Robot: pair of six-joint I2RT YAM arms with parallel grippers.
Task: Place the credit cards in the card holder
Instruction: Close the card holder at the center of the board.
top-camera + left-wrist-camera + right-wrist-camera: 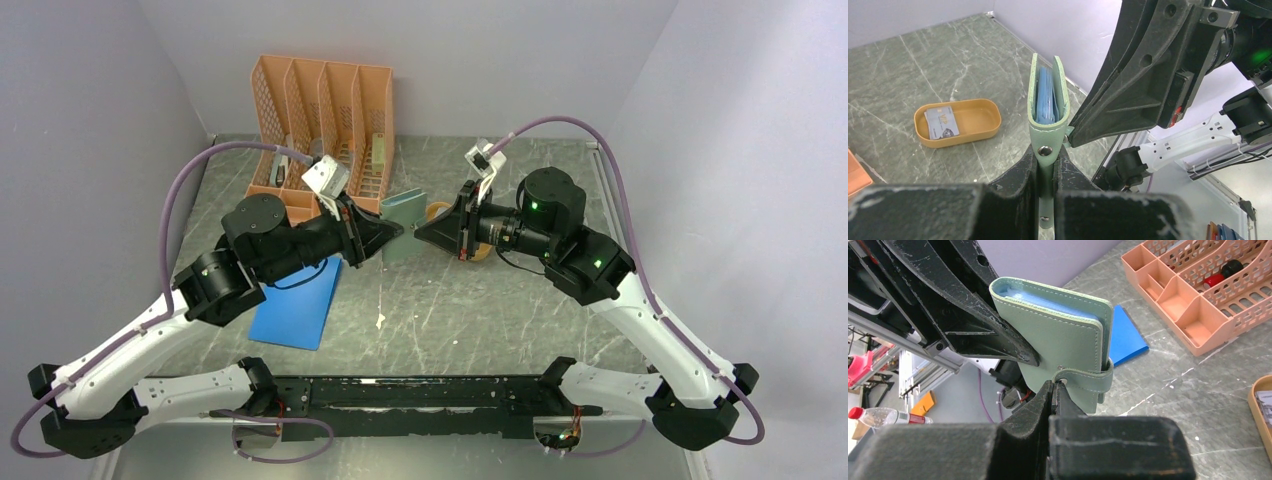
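Mid-table, held clear of the table [480,310], the card holder [404,222] sits between both arms. The left gripper [1047,157] is clamped on its body, and the right gripper [1054,387] has its jaws together, tip touching the tab's side. Holder is folded nearly closed, long axis running away from the left gripper, open edge outward; one credit card [941,123] lies in the yellow tray [983,125], its print reading VIP.
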